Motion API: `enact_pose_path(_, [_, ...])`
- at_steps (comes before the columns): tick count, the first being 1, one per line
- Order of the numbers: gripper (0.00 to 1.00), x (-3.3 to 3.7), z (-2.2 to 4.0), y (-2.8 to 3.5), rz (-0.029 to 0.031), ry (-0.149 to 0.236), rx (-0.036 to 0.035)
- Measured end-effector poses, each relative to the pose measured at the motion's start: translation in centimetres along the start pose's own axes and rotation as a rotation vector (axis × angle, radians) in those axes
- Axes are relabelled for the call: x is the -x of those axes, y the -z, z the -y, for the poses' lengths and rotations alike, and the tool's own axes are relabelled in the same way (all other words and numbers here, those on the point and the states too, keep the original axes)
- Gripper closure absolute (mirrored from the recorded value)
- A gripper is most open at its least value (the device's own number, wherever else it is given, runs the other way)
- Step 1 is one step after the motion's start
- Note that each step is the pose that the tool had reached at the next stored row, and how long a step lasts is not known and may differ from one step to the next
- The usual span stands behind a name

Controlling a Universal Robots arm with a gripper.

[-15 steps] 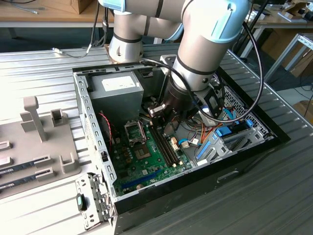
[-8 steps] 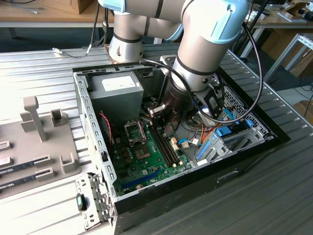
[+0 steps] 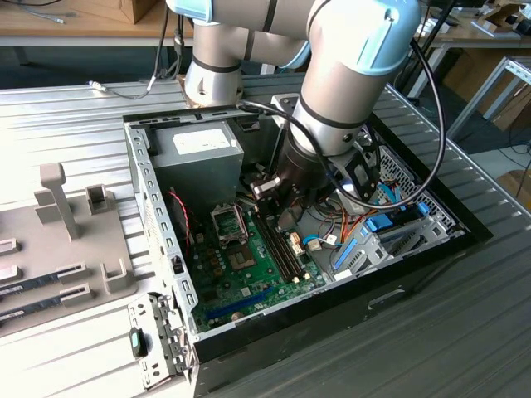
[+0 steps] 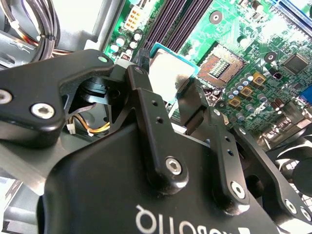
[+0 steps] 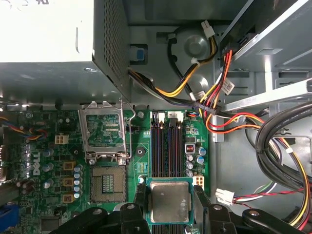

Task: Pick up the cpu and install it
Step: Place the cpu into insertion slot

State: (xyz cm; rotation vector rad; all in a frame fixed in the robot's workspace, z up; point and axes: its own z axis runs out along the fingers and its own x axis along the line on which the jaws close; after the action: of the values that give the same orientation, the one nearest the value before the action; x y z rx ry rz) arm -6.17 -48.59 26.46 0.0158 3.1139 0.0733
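Holding cpu (image 5: 169,202) flat between jaws above memory slots (image 5: 165,148); best kept level, edges squared to open socket (image 5: 108,184) nearby

My arm (image 3: 348,75) is pointing steeply downward, and my pincer (image 5: 169,197) is clamping the cpu (image 5: 168,208) between both fingers.

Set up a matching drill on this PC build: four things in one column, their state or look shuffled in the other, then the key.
Things:
1. cpu
2. socket
3. socket frame
4. power supply

States:
A. swung open, away from the socket
B. large pale grey box with a perforated side
C. clamped in the claw
D. bare, with its contacts uncovered

Pairs: 1-C, 2-D, 3-A, 4-B
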Motion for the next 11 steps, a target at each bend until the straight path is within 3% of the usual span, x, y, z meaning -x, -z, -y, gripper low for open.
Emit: enact_pose_path(11, [0.53, -0.01, 0.01, -0.21, 0.0000, 0.000, 0.0000])
